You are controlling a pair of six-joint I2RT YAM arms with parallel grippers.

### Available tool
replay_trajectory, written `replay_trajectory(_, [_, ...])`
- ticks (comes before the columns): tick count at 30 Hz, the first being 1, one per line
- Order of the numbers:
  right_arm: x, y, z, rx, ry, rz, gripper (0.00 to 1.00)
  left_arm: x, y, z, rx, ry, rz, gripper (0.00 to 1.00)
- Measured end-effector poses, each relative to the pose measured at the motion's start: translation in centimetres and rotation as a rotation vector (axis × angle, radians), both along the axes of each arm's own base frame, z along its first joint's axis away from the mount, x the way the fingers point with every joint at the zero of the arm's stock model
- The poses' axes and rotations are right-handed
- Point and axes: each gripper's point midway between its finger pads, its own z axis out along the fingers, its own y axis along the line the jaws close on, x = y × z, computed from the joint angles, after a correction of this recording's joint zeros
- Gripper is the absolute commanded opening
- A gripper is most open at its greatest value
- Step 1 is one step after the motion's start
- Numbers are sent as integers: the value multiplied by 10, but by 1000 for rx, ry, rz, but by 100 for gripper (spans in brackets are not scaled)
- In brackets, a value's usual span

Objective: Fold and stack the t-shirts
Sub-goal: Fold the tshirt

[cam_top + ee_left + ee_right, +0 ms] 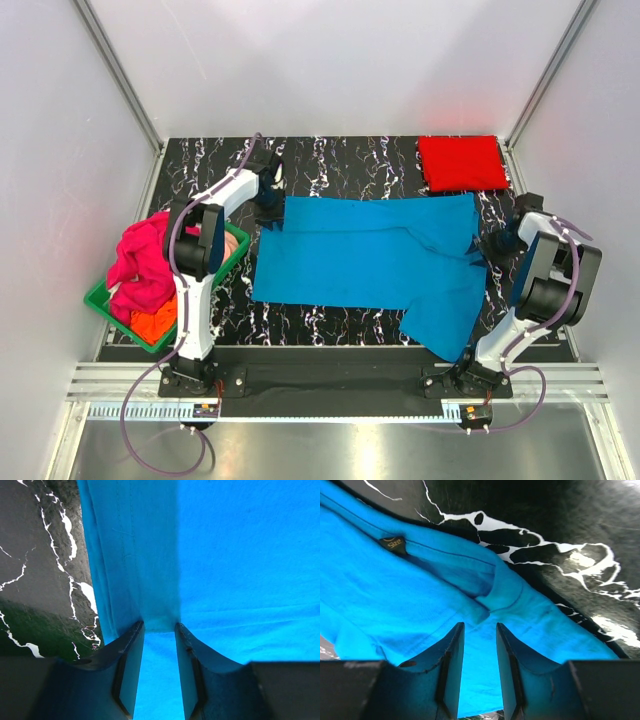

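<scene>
Top view. The blue shirt [370, 265] lies spread across the middle of the table [350, 165], and its near right part trails toward the near edge. A red shirt [462, 162] sits folded at the far right corner. At the left, a green basket [97, 298] holds a pink shirt [145, 265] and an orange shirt [155, 322]. The left arm [200, 250] reaches to the shirt's far left corner. The right arm [545, 280] reaches to its right end.

Handling, as a judgement: the cloth is light, limp and thin. It should sag and crease wherever it is unsupported. Hems, corners and seams are the sound places to take hold.

Left wrist view. The left jaws stand partly apart at a folded edge of the blue shirt [240, 555], beside bare table [35, 580]. Cloth fills the gap between them. Whether it is pinched or merely lying there, I cannot tell.

Right wrist view. The right jaws stand at a like gap, with a doubled hem of the blue shirt [395, 595] running between them. A size label [393, 543] shows further out. The cloth here lies on the table [560, 525], and I judge these jaws not to be gripping it.
</scene>
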Motion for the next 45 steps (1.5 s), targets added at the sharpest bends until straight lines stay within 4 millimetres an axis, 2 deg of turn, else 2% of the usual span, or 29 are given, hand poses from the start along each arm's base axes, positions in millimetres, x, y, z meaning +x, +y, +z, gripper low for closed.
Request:
replay_trajectory(7, [0, 3, -10, -22, 36, -1, 37, 0, 2, 0, 9, -2, 1, 41])
replay_trajectory(14, [1, -6, -12, -75, 42, -17, 27, 0, 3, 0, 18, -3, 0, 42])
replay_trajectory(27, [16, -5, -12, -98, -13, -11, 31, 0, 4, 0, 22, -2, -1, 42])
replay_trajectory(29, [16, -4, -12, -98, -14, -14, 27, 0, 4, 0, 22, -3, 0, 43])
replay_trajectory(30, [16, -4, -12, -97, -13, -15, 14, 0, 4, 0, 22, -3, 0, 43])
replay_trajectory(32, [15, -3, -13, -97, -10, -14, 0, 0, 4, 0, 23, -2, 0, 43])
replay_trajectory(39, [16, -3, -11, -99, -16, -13, 0, 1, 9, 1, 49, -7, 6, 44])
replay_trajectory(45, [20, -5, 17, -126, -90, -12, 0, 3, 13, 3, 71, -14, 7, 44])
